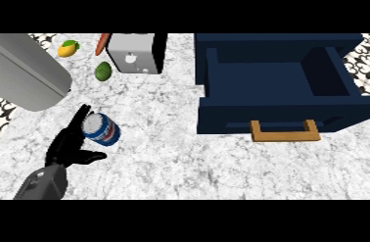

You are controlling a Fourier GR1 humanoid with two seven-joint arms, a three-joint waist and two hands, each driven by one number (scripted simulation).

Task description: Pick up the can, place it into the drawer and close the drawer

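The can [100,129], a short metal cylinder with a silvery lid and a blue, white and red label, stands upright on the speckled white marble counter [180,162], its lid facing up. The left hand [71,144], black and glossy, rests against the can's left side with fingers straight alongside it and the thumb spread out below it, not curled round. Well to the right, the dark blue box-shaped drawer [278,113] stands open with its flat wooden handle [285,132] toward the viewer.
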